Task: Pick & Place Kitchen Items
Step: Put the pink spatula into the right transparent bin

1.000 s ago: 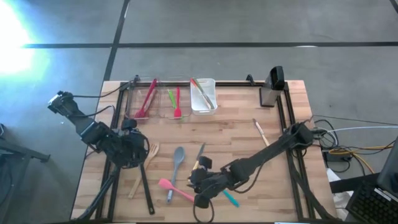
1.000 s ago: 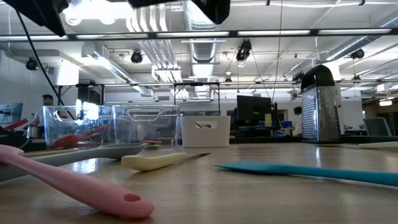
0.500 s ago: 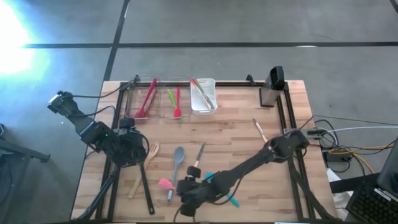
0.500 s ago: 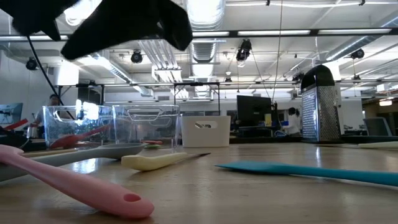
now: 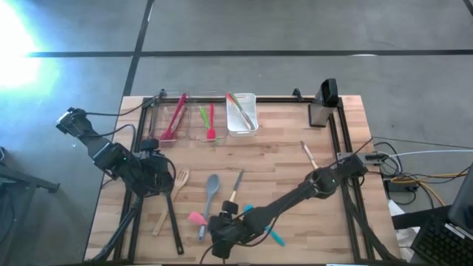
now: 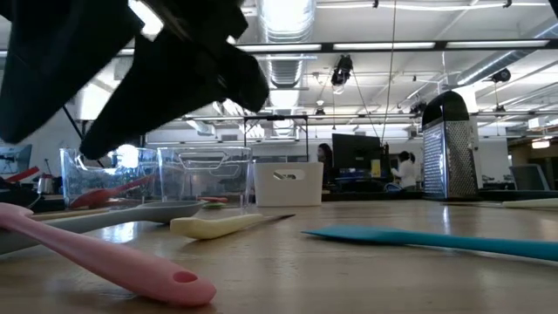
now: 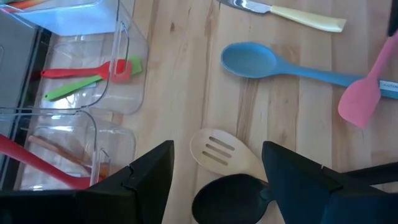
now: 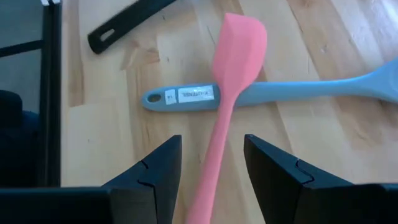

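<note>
A pink spatula (image 8: 239, 43) lies flat on the table near its front edge, its neck crossing over the handle of a blue spoon (image 8: 186, 95). My right gripper (image 8: 211, 171) is open just above the pink spatula's handle (image 8: 214, 152), one finger on each side, apart from it. In the high view this gripper (image 5: 219, 236) covers the handle, and only the pink spatula's head (image 5: 195, 219) shows. My left gripper (image 7: 214, 177) hangs open at the table's left, above a black spoon (image 7: 230, 199) and a wooden slotted spatula (image 7: 221, 152).
A cream-handled knife (image 5: 235, 188) and a teal spatula (image 5: 272, 235) lie close to my right arm. Clear bins (image 5: 177, 118) and a white bin (image 5: 242, 114) with utensils stand at the far edge. A metal grater (image 5: 323, 107) stands far right.
My right gripper has gone down and toward the table's left and near edge, ending low over the pink spatula's handle. The utensils have stayed where they were.
</note>
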Robot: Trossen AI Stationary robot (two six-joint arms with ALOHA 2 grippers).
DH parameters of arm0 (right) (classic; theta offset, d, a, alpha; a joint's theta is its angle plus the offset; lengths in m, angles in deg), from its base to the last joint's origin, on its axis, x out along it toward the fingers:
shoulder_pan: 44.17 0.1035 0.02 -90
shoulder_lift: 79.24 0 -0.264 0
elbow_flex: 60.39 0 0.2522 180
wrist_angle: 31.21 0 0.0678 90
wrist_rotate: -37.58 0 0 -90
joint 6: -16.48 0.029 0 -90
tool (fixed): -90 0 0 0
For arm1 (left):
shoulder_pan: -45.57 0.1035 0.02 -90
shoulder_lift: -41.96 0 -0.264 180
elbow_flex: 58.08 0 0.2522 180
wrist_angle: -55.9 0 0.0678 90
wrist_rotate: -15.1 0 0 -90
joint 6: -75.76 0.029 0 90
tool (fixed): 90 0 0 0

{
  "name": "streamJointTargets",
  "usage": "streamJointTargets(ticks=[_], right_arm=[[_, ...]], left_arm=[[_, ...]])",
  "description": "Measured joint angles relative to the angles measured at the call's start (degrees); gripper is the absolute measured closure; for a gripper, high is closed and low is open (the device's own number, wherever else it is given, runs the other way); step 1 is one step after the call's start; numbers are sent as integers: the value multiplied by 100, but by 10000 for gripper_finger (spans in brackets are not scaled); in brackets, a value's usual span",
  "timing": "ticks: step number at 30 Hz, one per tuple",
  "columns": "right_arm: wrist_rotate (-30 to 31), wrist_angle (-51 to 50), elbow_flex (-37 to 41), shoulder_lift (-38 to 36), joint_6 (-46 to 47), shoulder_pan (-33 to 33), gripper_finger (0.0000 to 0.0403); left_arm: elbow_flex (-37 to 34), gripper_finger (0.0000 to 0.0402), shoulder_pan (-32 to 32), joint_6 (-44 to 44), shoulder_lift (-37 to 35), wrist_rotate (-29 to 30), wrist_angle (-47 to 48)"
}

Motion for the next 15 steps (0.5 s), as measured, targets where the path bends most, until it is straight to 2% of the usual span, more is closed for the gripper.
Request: streamJointTargets(ticks=[15], right_arm=[[-189,104,314,8,164,-77,242]], left_arm=[[0,156,-2,27,0,2,-11]])
